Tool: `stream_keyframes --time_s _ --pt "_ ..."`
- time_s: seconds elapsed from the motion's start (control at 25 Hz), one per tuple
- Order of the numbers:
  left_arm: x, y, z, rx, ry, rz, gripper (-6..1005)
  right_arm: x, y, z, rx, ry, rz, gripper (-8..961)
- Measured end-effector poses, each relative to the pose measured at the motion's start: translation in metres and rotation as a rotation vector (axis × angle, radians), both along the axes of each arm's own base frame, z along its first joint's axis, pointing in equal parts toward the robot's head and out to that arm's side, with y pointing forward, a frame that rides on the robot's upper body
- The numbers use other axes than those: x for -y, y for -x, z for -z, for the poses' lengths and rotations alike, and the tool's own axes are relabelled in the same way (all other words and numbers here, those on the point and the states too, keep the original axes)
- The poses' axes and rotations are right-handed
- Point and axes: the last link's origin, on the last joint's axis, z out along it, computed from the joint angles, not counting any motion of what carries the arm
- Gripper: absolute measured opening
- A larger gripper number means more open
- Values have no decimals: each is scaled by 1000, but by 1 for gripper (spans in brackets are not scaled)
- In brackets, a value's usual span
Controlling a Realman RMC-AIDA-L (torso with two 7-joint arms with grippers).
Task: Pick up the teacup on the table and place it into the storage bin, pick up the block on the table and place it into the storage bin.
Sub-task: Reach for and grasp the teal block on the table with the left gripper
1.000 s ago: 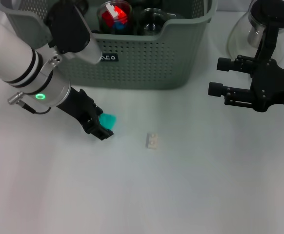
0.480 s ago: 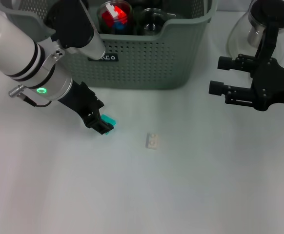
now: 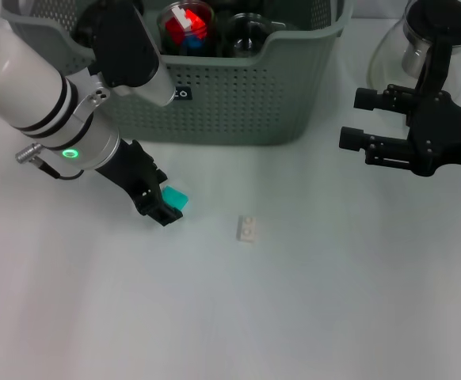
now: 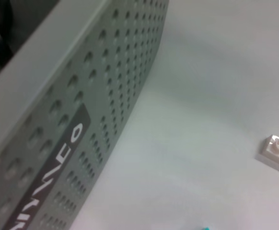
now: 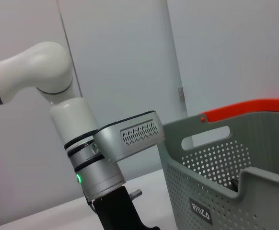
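A teal block (image 3: 177, 198) lies on the white table just in front of the storage bin (image 3: 238, 95). My left gripper (image 3: 164, 209) is down at the table right against this block, partly covering it. A sliver of the teal block (image 4: 205, 228) shows in the left wrist view beside the bin wall (image 4: 106, 96). A small white block (image 3: 247, 229) (image 4: 278, 151) lies a short way to the right. Inside the bin stand a glass teacup (image 3: 250, 36) and a glass cup of red and blue pieces (image 3: 187, 24). My right gripper (image 3: 349, 121) hangs open and parked at the right.
A glass teapot (image 3: 432, 36) with a black handle stands at the back right, behind the right gripper. The right wrist view shows the left arm (image 5: 106, 158) next to the bin (image 5: 226, 187).
The left arm has stayed down by the teal block, which stays in place and shows more than half a second ago. The right arm has hardly moved.
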Motion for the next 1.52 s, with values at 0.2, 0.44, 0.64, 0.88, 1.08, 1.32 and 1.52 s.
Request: stream_keyframes --time_s 0.2,0.44,0.64,0.88,1.08,1.32,1.52 --pt "3 -1 3 -12 21 -3 702 -1 1 0 0 0 -2 761" --pt "4 -5 6 -16 35 11 703 -1 1 0 0 0 -2 761" --pt "4 -11 12 -7 50 33 703 0 0 0 2 -2 1 760" --pt "6 -17 17 1 72 48 702 0 -1 -1 3 -4 2 761" --pt "4 -17 16 3 51 37 702 -1 0 -1 3 -4 -1 761" --pt "5 -11 12 -15 30 15 703 -1 0 -1 6 -6 -4 760" --pt "7 -9 10 -25 21 6 702 -2 0 -1 6 -7 -4 760"
